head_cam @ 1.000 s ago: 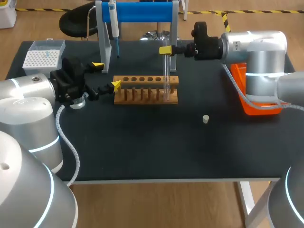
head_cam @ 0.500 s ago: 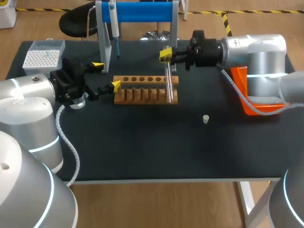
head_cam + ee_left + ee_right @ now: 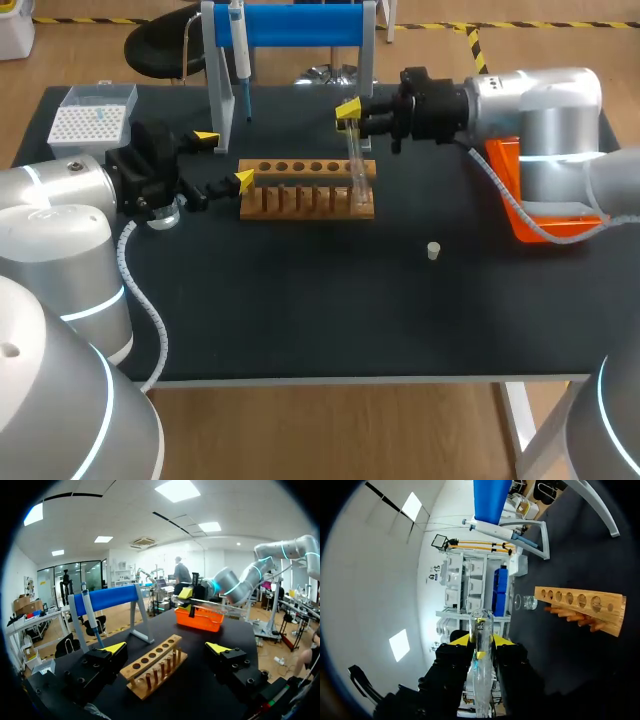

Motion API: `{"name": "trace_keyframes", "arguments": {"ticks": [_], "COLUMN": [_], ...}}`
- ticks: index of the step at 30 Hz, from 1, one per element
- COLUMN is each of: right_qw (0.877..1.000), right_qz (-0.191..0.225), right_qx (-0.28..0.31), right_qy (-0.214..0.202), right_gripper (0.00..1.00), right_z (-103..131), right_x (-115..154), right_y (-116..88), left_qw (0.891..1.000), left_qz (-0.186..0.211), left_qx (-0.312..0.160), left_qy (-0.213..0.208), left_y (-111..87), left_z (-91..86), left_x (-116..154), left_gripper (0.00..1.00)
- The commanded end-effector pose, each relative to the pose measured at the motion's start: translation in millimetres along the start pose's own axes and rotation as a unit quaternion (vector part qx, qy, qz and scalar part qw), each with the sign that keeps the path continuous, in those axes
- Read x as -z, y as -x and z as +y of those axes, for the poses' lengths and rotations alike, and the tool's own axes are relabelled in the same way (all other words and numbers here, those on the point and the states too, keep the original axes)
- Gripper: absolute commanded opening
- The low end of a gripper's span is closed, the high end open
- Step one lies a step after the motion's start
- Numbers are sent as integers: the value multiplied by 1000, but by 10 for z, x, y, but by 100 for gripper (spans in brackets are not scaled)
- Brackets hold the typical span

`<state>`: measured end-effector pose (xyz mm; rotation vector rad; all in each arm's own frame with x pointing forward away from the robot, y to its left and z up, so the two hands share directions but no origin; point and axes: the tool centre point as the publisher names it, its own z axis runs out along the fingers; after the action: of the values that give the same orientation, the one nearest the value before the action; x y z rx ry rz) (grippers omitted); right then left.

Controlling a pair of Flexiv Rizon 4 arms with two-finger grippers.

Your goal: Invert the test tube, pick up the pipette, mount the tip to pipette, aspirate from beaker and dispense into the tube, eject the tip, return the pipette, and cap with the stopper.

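Test tube clamped near its top in the right gripper, both yellow tips pressed on the glass. The tube is nearly level in the air, its free end pointing to the front, well above the rack.

- Black table: the front half up to the near edge is bare apart from the stopper, wide room there.
- Blue-bar pipette stand at the back edge, just behind the rack.
- Orange bin by the right edge, under the right arm.
- Wooden rack mid-table, toward the back, long side facing the front.
- Tip box in the back-left corner.
- Left gripper just off the rack's left end, fingers spread wide, holding nothing.
- Pipette hanging on the stand's left side.
- Beaker past the rack's left end, near the left arm.
- Stopper alone, front-right of the rack, well apart from it.
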<state>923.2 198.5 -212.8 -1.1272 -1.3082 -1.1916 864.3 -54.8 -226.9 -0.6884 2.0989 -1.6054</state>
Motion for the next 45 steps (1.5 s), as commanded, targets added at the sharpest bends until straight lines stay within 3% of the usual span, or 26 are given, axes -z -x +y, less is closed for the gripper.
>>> {"name": "trace_keyframes", "arguments": {"ticks": [1,42,43,45], "right_qw": [1000,999,999,999], "right_qz": [-1,2,2,2], "right_qx": [-6,-39,-39,-39], "right_qy": [-1,18,18,18], "right_gripper": [0,0,0,0], "right_z": [11,5,5,5], "right_x": [8,29,29,29], "right_y": [8,48,48,48], "left_qw": [1000,1000,998,984], "left_qz": [-2,-2,2,-2], "left_qx": [0,0,-32,-156], "left_qy": [-1,-1,-52,-86], "left_y": [-11,-11,2,-21], "left_z": [8,8,-5,-16], "left_x": [-9,-9,-12,-20], "left_gripper": [100,100,100,100]}}
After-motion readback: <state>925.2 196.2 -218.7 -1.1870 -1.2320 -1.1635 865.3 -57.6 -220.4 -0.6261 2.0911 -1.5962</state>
